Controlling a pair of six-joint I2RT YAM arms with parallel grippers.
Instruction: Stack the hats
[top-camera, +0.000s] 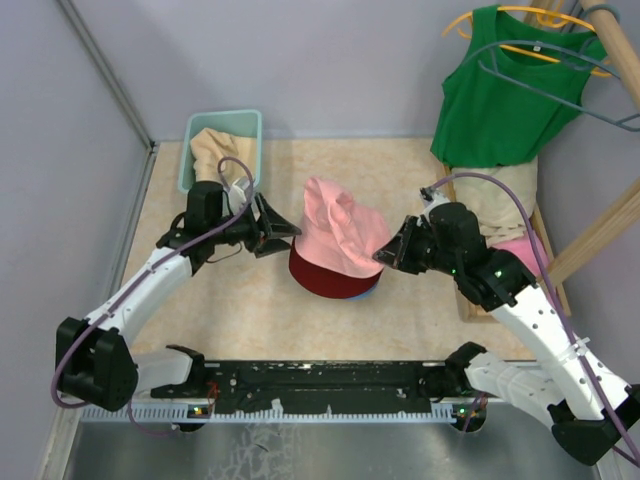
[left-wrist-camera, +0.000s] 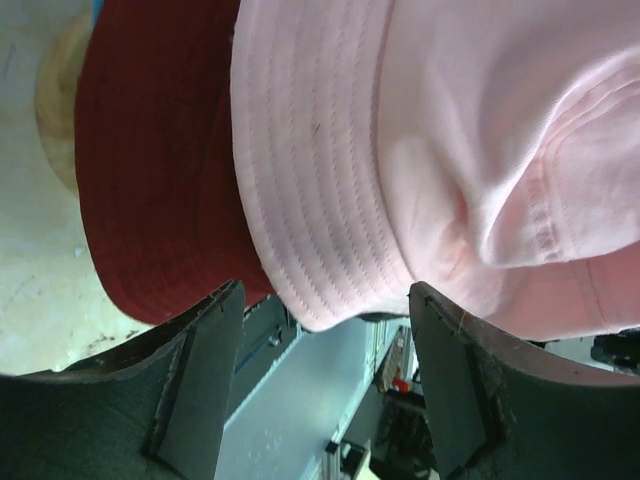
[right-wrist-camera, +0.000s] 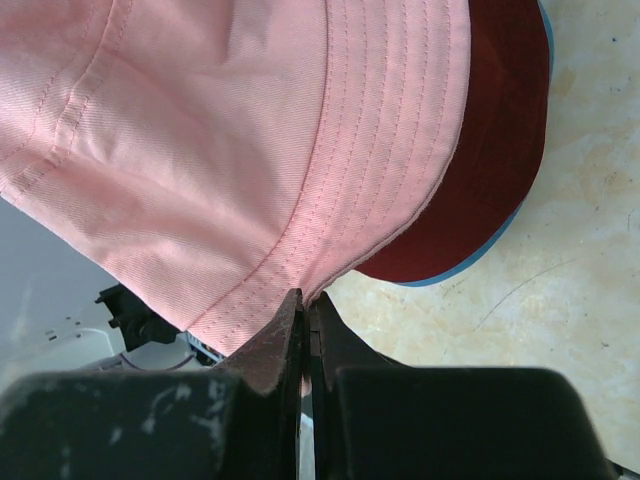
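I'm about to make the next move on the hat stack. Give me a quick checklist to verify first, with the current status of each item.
1. Left claw open: ok. Its jaws stand apart at the pink hat's brim.
2. Right claw let go: not ok. It is shut on the pink hat's brim edge.
3. Pink hat over dark red hat: ok, but it sits crumpled, not flat.
4. Dark red hat on blue hat: ok. A blue edge shows beneath it.
5. Beige hat stacked: not ok. It lies in the teal basket.
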